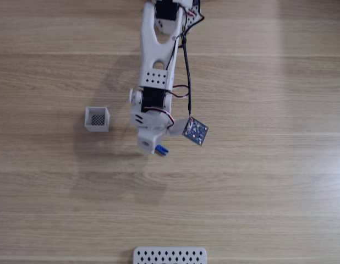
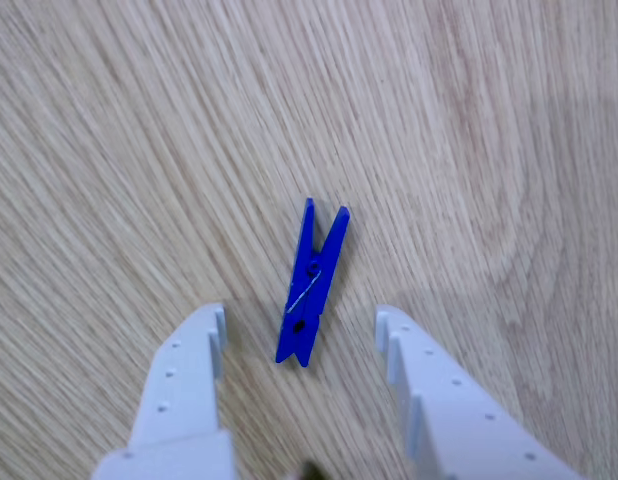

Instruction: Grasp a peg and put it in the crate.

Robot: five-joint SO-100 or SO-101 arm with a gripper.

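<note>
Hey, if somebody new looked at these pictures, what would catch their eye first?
Probably the bright blue peg lying flat on the pale wooden table, straight ahead of the open gripper, between its white fingers. In the fixed view, the white arm reaches down from the top edge, with the small white crate to its left.

The peg (image 2: 311, 285) is bright blue; the crate (image 1: 97, 119) is white with a dark mesh bottom; the table (image 1: 269, 181) is pale wood grain.
</note>
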